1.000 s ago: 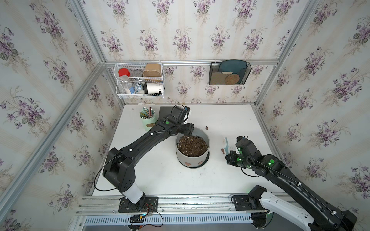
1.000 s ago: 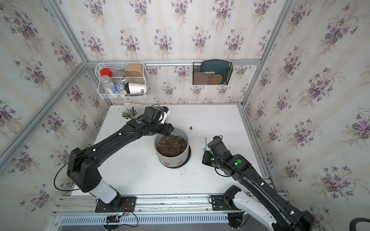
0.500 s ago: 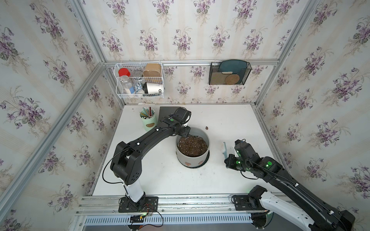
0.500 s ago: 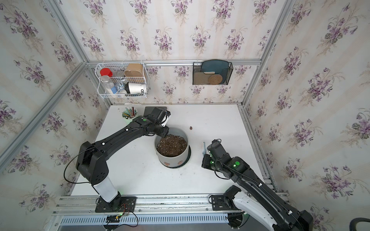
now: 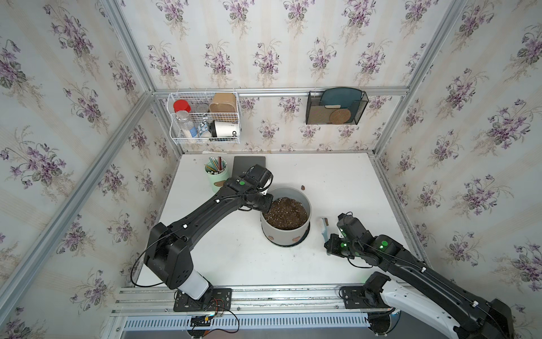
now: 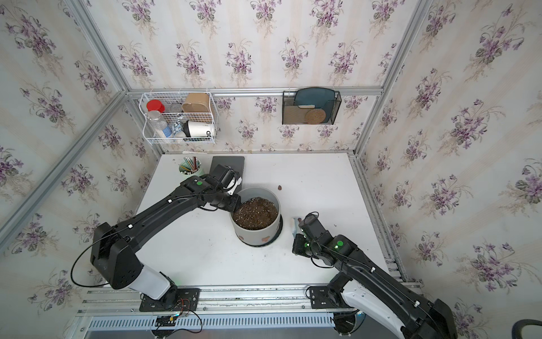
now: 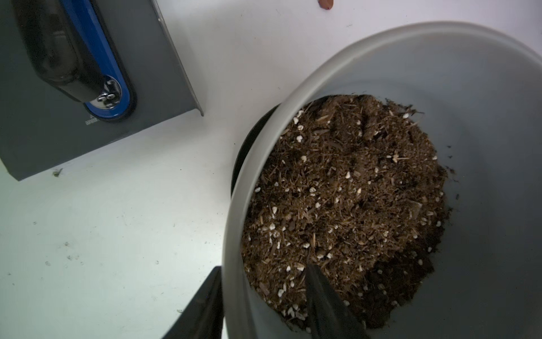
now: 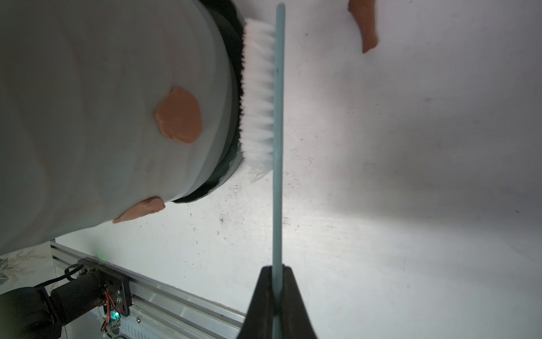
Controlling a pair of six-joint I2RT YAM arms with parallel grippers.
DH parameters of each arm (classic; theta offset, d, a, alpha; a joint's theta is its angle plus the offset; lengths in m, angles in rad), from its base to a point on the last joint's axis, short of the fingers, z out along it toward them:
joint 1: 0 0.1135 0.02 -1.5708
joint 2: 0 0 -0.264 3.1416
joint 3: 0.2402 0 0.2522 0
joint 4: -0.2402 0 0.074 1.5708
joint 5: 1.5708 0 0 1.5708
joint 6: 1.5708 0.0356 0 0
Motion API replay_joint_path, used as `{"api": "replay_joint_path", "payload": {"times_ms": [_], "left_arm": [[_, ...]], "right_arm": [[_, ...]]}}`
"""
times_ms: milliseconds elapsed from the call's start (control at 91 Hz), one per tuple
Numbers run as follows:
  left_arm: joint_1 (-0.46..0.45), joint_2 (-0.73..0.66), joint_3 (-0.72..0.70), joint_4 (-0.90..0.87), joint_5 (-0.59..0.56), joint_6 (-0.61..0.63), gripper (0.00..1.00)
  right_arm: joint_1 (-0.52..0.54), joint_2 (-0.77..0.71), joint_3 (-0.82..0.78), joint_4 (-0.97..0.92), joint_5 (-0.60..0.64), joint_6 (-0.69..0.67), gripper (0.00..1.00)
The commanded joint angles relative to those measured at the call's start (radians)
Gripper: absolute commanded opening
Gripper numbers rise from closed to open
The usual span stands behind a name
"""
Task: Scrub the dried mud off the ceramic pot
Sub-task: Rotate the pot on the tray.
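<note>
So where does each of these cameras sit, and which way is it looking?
Top views: high above the front, looking down on the table; left arm and right arm show.
Left wrist: on its arm, looking down into the ceramic pot; left hand open, astride its rim.
Right wrist: on its arm, looking along the brush at dried mud; right hand shut on it.
Shared: all show the pot.
</note>
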Motion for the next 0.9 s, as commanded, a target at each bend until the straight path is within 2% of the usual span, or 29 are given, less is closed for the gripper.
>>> {"api": "replay_joint_path", "payload": {"times_ms": [0, 143, 374, 703, 890], "left_arm": [[0.000, 0.028, 0.028, 0.057, 0.003, -0.010, 0.50], [0.001, 0.090, 0.104, 0.048, -0.051, 0.018, 0.50], [0.002, 0.131, 0.130, 0.095, -0.051, 0.035, 0.50], [0.002, 0.094, 0.039, 0.087, -0.045, -0.001, 0.25], [0.002, 0.038, 0.013, 0.076, -0.034, -0.010, 0.16]], "right_arm": [[0.036, 0.020, -0.009, 0.049, 0.036, 0.033, 0.00], [0.059, 0.012, -0.040, 0.085, 0.037, 0.062, 0.00], [0.067, 0.022, -0.051, 0.105, 0.047, 0.067, 0.00], [0.066, 0.075, -0.034, 0.134, 0.084, 0.031, 0.00], [0.065, 0.135, -0.017, 0.177, 0.065, 0.000, 0.00]]}}
